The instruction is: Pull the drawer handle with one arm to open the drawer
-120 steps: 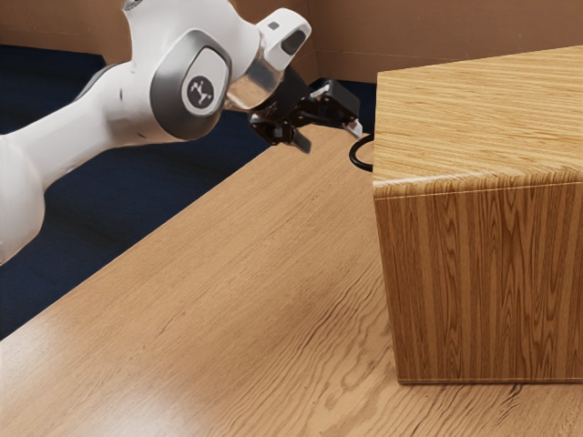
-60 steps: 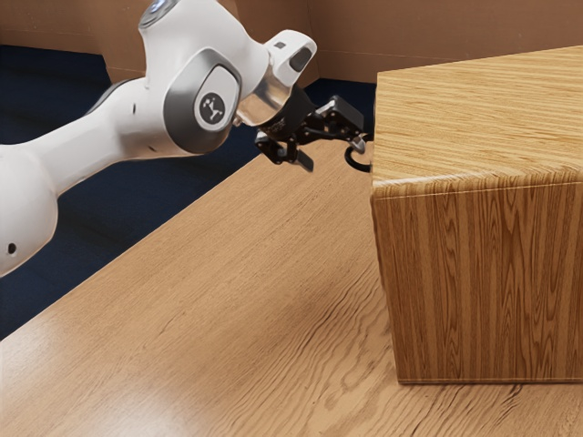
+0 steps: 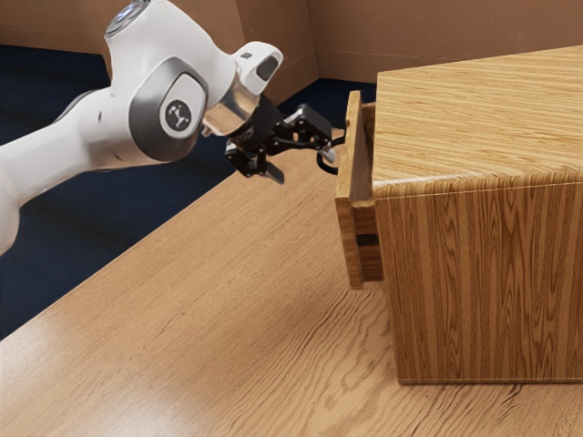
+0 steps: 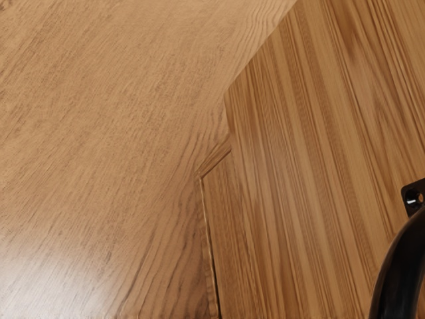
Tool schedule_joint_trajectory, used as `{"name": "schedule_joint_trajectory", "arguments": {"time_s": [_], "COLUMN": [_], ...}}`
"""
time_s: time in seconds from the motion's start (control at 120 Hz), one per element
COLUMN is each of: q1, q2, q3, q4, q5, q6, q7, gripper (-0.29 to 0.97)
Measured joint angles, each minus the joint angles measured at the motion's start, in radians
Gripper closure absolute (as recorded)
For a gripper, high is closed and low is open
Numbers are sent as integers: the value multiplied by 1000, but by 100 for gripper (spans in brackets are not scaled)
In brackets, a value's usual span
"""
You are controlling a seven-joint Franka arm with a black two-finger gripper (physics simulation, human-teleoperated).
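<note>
A wooden cabinet [image 3: 474, 246] stands on the table at the exterior view's right. Its drawer front [image 3: 353, 196] sticks out a short way from the cabinet's face. A black loop handle [image 3: 325, 160] sits on that front, and my open black gripper [image 3: 326, 148] has one finger hooked in it, reaching in from the exterior view's left. In the wrist view the drawer front [image 4: 312, 166] is close under my hand, with the black handle [image 4: 398, 276] and its mounting plate at the picture's corner.
The wooden table [image 3: 228, 309] stretches wide and bare in front of the cabinet. Dark blue floor [image 3: 109, 196] lies beyond the table's edge at the exterior view's left. A brown wall runs along the back.
My gripper closed in on the handle and then drew back toward the exterior view's left. The drawer front, flush with the cabinet before, now sticks out.
</note>
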Motion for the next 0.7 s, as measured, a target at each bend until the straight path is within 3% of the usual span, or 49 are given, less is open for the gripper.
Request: {"name": "schedule_joint_trajectory", "arguments": {"time_s": [0.7], "q1": [7], "q2": [-195], "q3": [130], "q4": [-223], "q5": [18], "q6": [-25], "q7": [-19], "gripper": [0]}}
